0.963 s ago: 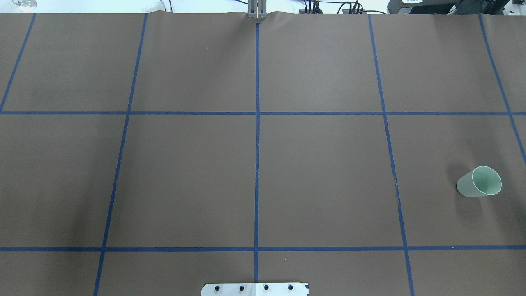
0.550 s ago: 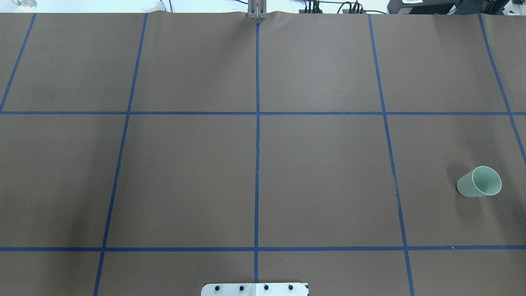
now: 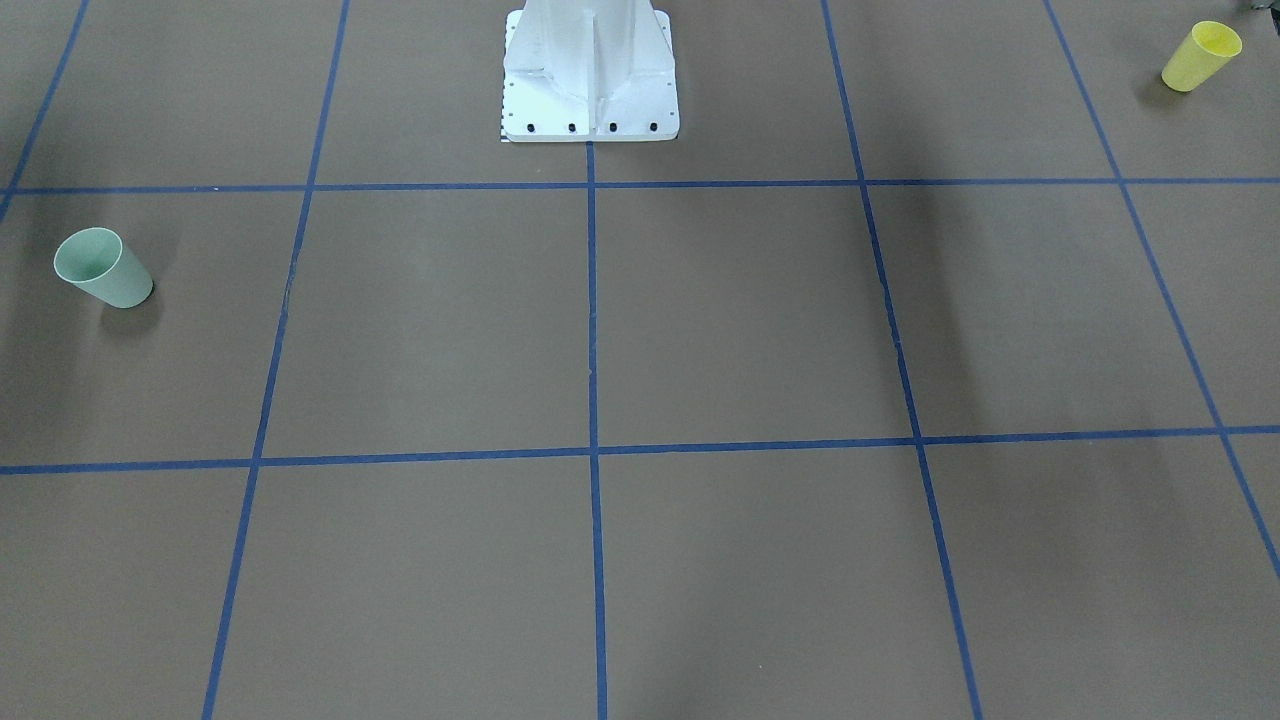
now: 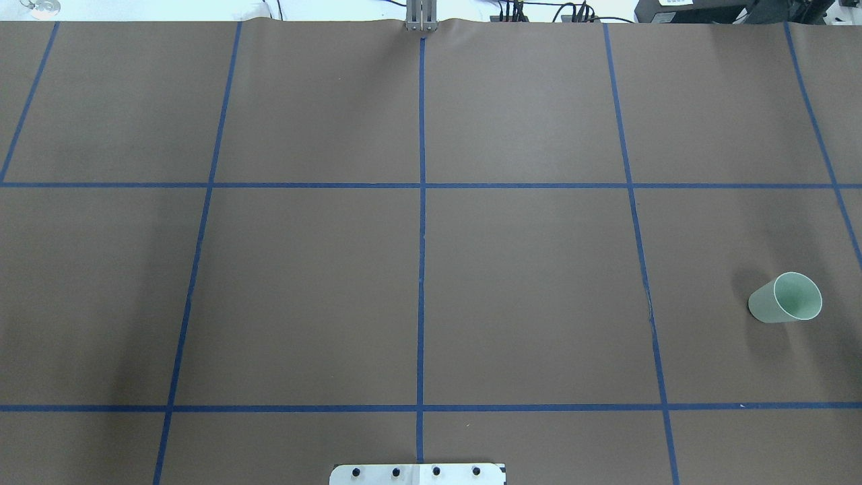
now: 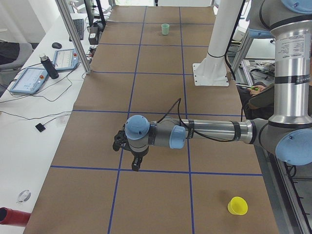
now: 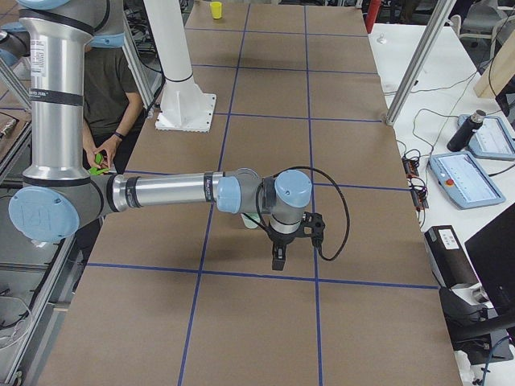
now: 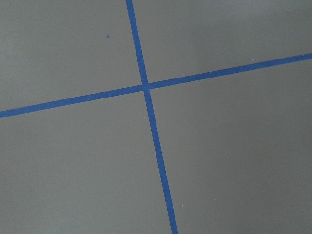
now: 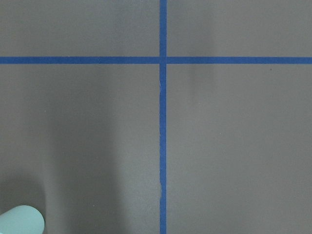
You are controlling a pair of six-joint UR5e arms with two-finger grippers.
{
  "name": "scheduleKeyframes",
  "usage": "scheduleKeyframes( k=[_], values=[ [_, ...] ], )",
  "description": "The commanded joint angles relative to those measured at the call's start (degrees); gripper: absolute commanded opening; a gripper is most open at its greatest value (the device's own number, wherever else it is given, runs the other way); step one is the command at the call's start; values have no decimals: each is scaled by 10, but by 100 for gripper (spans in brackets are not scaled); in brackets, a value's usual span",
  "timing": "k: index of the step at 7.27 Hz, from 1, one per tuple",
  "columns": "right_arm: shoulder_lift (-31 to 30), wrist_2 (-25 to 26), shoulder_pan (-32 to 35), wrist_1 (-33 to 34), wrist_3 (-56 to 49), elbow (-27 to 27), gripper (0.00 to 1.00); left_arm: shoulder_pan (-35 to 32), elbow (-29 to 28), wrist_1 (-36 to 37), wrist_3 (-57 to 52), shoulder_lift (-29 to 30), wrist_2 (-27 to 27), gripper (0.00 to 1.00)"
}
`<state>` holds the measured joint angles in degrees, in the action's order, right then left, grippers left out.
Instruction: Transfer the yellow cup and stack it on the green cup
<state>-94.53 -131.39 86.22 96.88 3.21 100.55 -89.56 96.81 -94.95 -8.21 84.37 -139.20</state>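
The yellow cup point(image 3: 1200, 55) stands mouth up near the table's corner on my left side, and also shows as the yellow cup point(image 5: 237, 205) in the exterior left view. The green cup point(image 4: 784, 298) stands mouth up near the table's right end. Its edge shows as the green cup point(image 8: 22, 220) in the corner of the right wrist view. My left gripper point(image 5: 138, 163) hangs finger-down over a tape crossing, well apart from the yellow cup. My right gripper point(image 6: 278, 259) hangs close beside the green cup point(image 6: 251, 222). Both grippers are open.
The white robot pedestal point(image 3: 590, 90) stands at the middle of the table's robot side. Blue tape lines grid the brown table cover point(image 4: 303, 289). A side desk holds tablets point(image 6: 469, 177) and a bottle point(image 6: 467, 133). A person point(image 6: 105, 96) sits behind the robot's side.
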Motion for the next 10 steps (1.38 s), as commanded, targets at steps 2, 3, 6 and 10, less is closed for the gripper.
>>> scheduleKeyframes(
  k=[2, 3, 6, 10],
  values=[
    [0, 0, 0, 0, -2, 1, 100, 10, 0, -3, -4, -2, -2, 100],
    [0, 0, 0, 0, -2, 0, 100, 10, -5, -2, -3, -2, -8, 100],
    [0, -1, 0, 1, -2, 0, 100, 11, -6, 3, 4, -17, -7, 100],
    [-1, -10, 0, 1, -2, 2, 100, 13, 7, -2, 54, -16, -15, 100]
  ],
)
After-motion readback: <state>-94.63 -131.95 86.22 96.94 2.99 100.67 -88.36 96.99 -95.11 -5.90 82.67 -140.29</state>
